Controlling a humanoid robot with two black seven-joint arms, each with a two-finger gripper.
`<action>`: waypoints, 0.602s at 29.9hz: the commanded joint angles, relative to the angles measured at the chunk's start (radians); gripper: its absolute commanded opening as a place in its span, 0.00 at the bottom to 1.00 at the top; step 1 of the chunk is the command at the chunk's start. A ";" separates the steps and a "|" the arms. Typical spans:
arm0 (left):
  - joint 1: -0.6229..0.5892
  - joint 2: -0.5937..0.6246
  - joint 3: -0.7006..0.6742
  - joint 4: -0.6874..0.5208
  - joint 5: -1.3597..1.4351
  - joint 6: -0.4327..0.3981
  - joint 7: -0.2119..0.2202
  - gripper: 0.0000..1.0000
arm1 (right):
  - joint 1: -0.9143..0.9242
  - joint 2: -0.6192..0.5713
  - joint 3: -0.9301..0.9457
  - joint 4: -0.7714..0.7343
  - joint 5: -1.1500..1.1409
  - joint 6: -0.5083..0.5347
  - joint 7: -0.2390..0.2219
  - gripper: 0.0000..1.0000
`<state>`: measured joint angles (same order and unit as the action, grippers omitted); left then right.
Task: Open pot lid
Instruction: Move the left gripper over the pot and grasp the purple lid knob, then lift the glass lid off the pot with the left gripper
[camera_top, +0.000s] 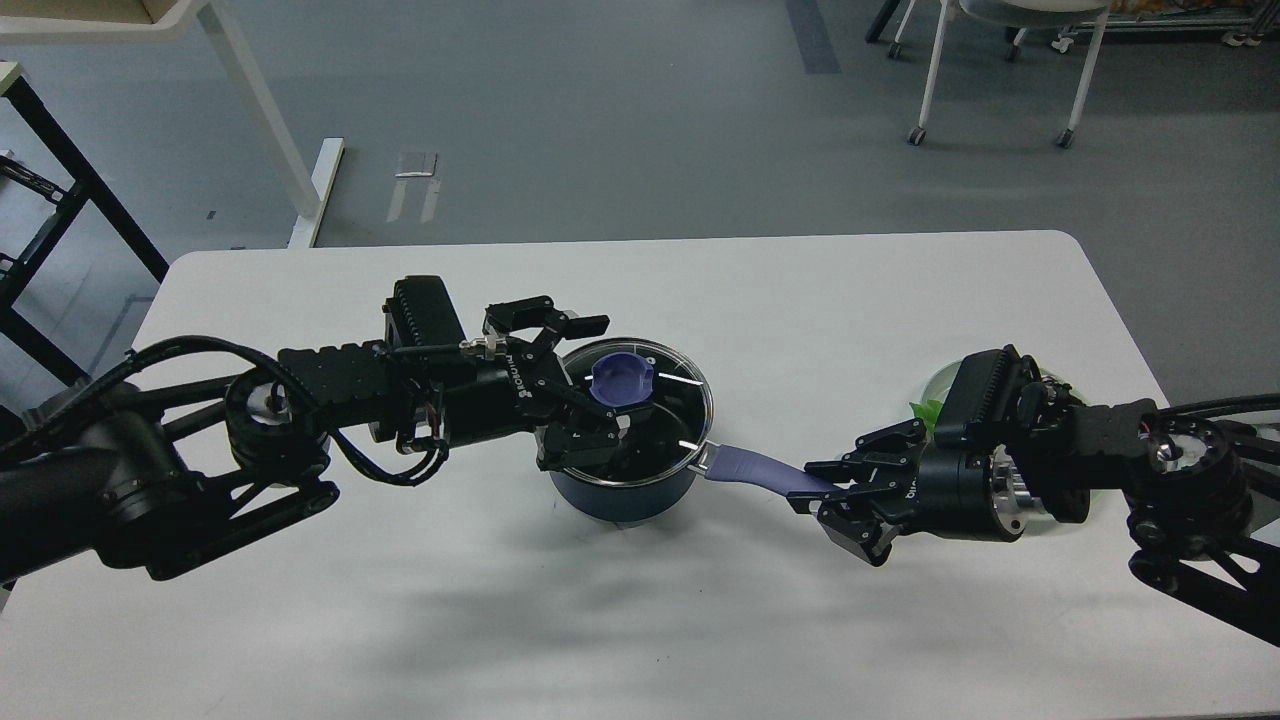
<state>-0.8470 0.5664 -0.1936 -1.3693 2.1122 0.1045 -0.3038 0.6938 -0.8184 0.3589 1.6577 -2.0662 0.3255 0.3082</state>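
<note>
The pot (628, 490) stands on the white table (640, 620) between the two grippers, with its handle (765, 472) running from the pot's right side toward the right gripper (822, 495) and slightly toward the near edge. That line is the pot's long axis. The handle's far end lies between the right gripper's fingers, which are clamped on it, so the end itself is hidden.

The lid (640, 405) sits flat on the pot, knob (620, 380) up. The left gripper (590, 385) is over the lid's left half with its fingers spread wide, one beyond the knob and one on the near side. The knob lies in the gap between them, and neither finger appears to touch it. A pale green plate (935, 395) shows partly behind the right gripper's wrist.
</note>
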 joint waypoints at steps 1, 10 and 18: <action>0.011 -0.036 0.002 0.015 -0.006 0.003 0.000 0.98 | 0.000 -0.002 -0.001 0.004 0.000 0.001 0.023 0.24; 0.022 -0.059 0.003 0.078 -0.006 0.004 0.000 0.98 | -0.005 -0.001 -0.001 0.013 0.000 0.000 0.035 0.24; 0.026 -0.054 0.034 0.098 -0.008 0.032 -0.008 0.98 | -0.005 -0.008 -0.001 0.017 0.000 0.001 0.037 0.24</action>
<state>-0.8209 0.5086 -0.1797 -1.2780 2.1042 0.1249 -0.3066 0.6888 -0.8247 0.3573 1.6741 -2.0662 0.3255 0.3455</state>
